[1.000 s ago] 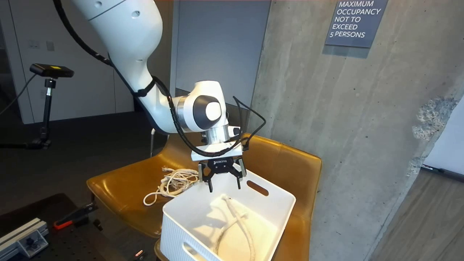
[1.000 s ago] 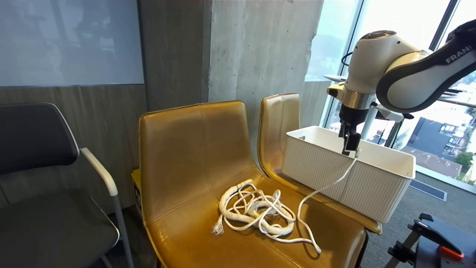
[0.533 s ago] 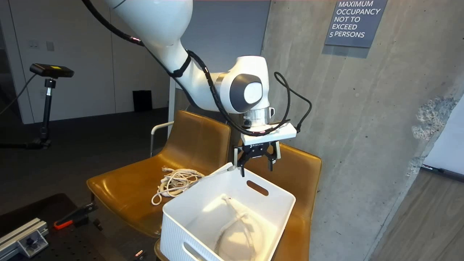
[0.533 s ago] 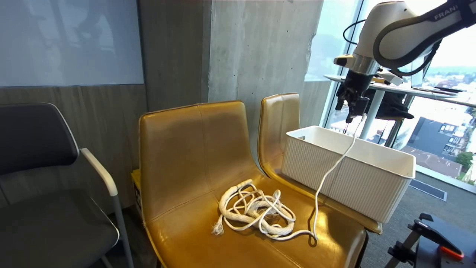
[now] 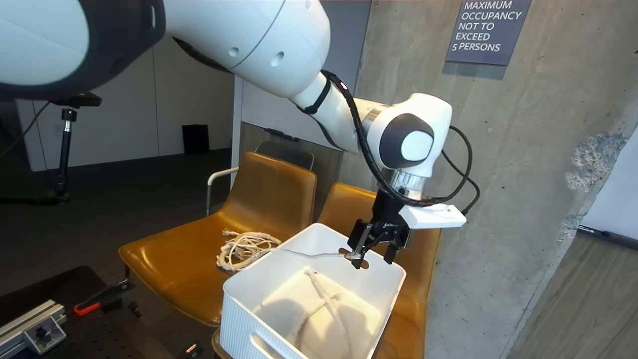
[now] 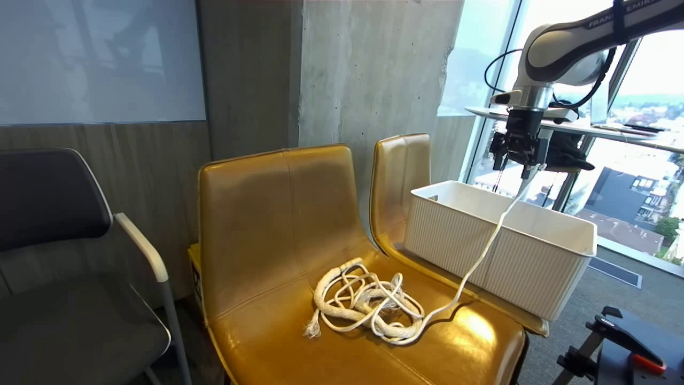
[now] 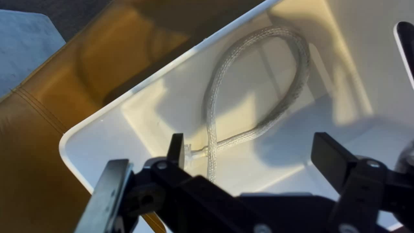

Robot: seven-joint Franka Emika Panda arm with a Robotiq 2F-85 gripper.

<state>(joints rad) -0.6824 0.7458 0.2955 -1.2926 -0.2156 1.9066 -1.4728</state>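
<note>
One end of a pale rope [image 6: 385, 327] is seen at the tip of one of the fingers [image 7: 333, 158], which are spread wide; how it is held there cannot be told. From that tip the rope is led down across the long side of a white bin [image 6: 454, 243], below the fingers, to a loose heap on a tan chair [image 6: 267, 230] beside the bin. Under the fingers a braided loop [image 7: 212, 129] is laid inside the bin, which is carried by a second tan chair [image 6: 403, 187].

Behind the fingers stands a concrete wall [image 5: 498, 174], where a sign [image 5: 483, 30], well above them, is lettered "MAXIMUM OCCUPANCY NOT TO EXCEED 5 PERSONS". On the arm [image 6: 598, 22], "FRANK" and "EMIK" can be made out.

Since half a second ago, the fingers have been turned and shifted along the bin, and the rope has been drawn straighter.
</note>
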